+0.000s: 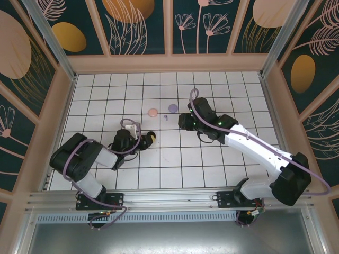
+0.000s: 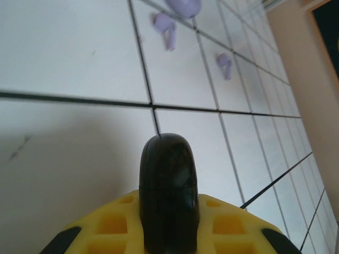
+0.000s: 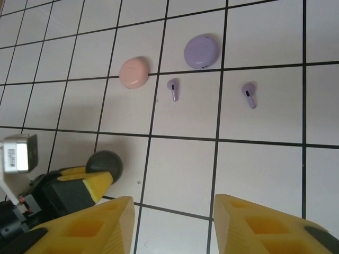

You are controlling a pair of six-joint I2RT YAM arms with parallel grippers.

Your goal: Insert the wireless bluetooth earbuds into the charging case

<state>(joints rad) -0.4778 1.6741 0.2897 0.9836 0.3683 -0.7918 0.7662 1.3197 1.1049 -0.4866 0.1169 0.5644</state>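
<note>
the left gripper (image 2: 168,214) is clamped tight on a black charging case (image 2: 168,169), whose rounded end sticks out past the yellow fingers (image 2: 114,222), low over the white grid table (image 1: 212,159). in the top view this gripper (image 1: 143,140) sits left of centre with the black case (image 1: 151,138) at its tip.

the right gripper (image 3: 174,203) hangs above the table with its jaws partly apart and nothing between them – in the top view it (image 1: 183,120) is just right of the cases.

2 lilac earbuds lie loose on the tiles, apart from each other: one (image 3: 173,89) near the lilac case (image 3: 201,51) and between it and the pink case (image 3: 133,72), the other (image 3: 249,94) on the lilac case's far side. both cases look shut – neither earbud is in one. the left wrist view has the same 2 earbuds (image 2: 165,26) (image 2: 224,63) ahead of the held case.
</note>
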